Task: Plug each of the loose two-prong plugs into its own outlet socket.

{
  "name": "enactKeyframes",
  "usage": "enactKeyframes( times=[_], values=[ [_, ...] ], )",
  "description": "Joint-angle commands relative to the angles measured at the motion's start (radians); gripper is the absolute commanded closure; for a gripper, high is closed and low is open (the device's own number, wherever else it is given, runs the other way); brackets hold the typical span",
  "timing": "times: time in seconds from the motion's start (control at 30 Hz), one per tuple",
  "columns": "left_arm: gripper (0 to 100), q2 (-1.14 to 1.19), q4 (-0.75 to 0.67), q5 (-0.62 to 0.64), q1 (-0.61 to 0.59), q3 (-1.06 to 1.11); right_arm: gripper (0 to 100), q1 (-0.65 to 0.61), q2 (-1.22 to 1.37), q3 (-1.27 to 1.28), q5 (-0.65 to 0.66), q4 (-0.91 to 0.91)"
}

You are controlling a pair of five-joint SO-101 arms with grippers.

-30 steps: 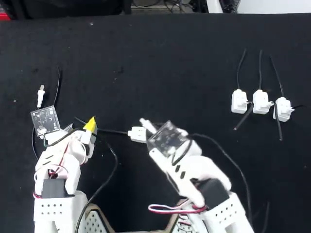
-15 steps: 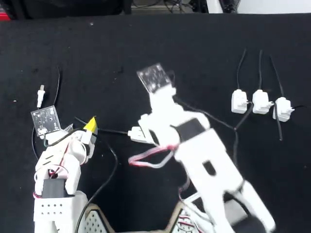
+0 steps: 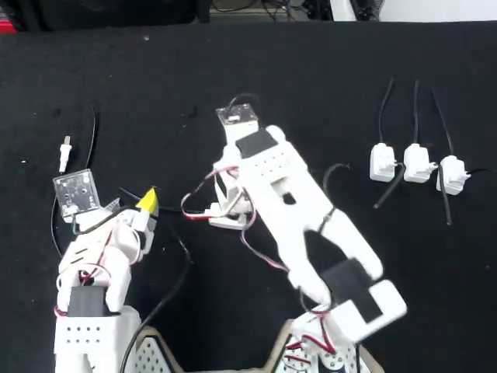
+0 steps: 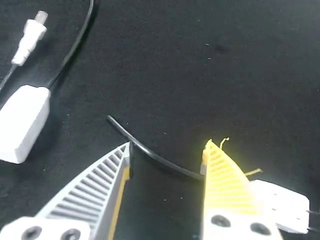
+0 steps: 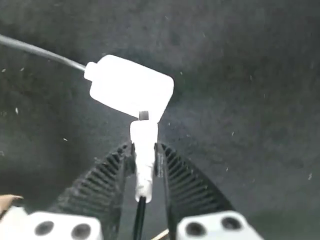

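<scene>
Right gripper (image 5: 144,149) clamped on white plug (image 5: 144,167). Plug nose is above white socket block (image 5: 131,92) at gripper's 12 o'clock; block's black cable (image 5: 40,51) exits toward 10.

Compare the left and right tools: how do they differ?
The left tool is open, astride a black cable; the right tool is shut on a white plug above a socket. The left tool's fingers are pale and yellow; the right tool's are black. Both hang over the table.
</scene>
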Motion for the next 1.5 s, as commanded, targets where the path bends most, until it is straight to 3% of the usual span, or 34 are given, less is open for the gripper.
enactKeyframes(
  times=[0.0, 0.1, 0.33, 1.2, 1.47],
  values=[
    [77, -0.008, -0.015, 0.000, 0.031, 0.010, 98.8, 0.025, 0.071, -0.196, -0.161, 0.140],
    [77, -0.008, -0.015, 0.000, 0.031, 0.012, 98.7, 0.021, 0.120, -0.295, -0.244, 0.210],
    [77, -0.008, -0.015, 0.000, 0.033, 0.010, 98.8, 0.026, 0.237, -0.444, -0.258, 0.235],
    [77, -0.008, -0.015, 0.000, 0.033, 0.007, 98.8, 0.020, 0.314, -0.441, -0.308, 0.278],
    [77, -0.008, -0.015, 0.000, 0.033, 0.007, 98.8, 0.021, 0.446, -0.452, -0.308, 0.264]
  ],
)
